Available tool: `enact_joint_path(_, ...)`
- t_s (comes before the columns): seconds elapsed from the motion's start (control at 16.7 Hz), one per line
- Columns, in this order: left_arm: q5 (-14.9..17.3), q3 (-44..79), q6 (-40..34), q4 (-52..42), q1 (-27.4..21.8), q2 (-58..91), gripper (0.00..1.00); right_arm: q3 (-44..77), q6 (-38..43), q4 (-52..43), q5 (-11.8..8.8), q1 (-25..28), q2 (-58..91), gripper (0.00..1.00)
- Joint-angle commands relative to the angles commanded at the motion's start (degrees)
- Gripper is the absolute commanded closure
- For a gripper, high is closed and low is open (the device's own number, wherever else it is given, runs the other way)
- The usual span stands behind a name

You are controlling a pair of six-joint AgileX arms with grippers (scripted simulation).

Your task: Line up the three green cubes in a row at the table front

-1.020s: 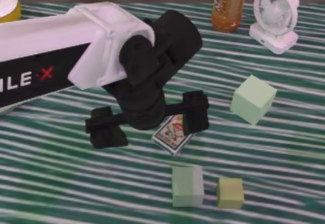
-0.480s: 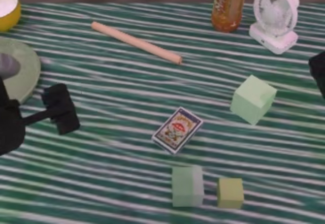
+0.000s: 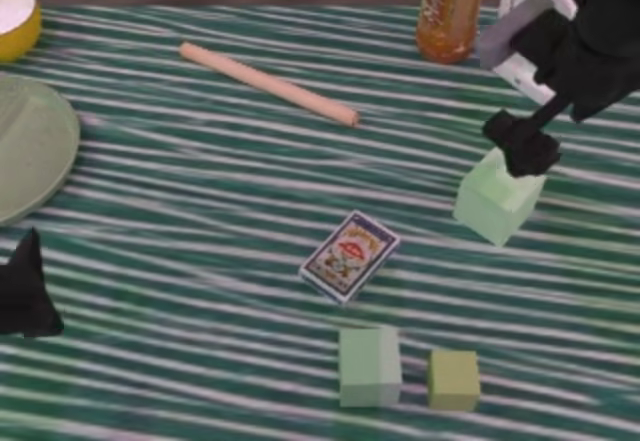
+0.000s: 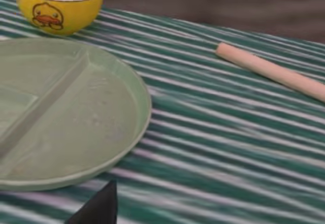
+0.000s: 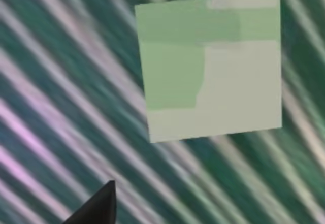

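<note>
The large pale mint cube [image 3: 497,204] sits at the right middle of the striped table [image 3: 200,191]. My right gripper [image 3: 560,111] hovers over it, open and holding nothing, with one black finger [image 3: 522,148] above the cube's far top edge. In the right wrist view the same cube [image 5: 213,66] lies ahead of a fingertip [image 5: 99,206]. The medium mint cube [image 3: 369,366] and the small olive cube [image 3: 454,379] sit side by side near the front edge, a small gap between them. My left gripper [image 3: 20,296] is drawn back at the left edge, open.
A playing-card box [image 3: 349,256] lies mid-table behind the medium cube. A wooden rod [image 3: 268,84] lies at the back. An orange bottle [image 3: 451,11] and a white fan [image 3: 515,21] stand back right. A pale green plate [image 4: 61,117] and a yellow bowl [image 4: 58,3] are at the left.
My left arm pulled away from mid-table to the left edge. My right arm came in from the right and now hangs over the large cube. The cubes have not moved.
</note>
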Motion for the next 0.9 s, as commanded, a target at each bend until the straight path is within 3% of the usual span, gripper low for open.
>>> enact_joint_path(0.36, 0.9, -7.6, 10.3, 9.2, 5.4, -12.8, 0.0, 13.5, -3.3, -7.4, 0.2, 2.2, 14.1, 0.0)
enact_joint_path(0.9, 0.9, -7.8, 10.7, 9.5, 5.5, -13.3, 0.0, 10.5, -3.4, -3.3, 0.2, 2.2, 15.5, 0.0)
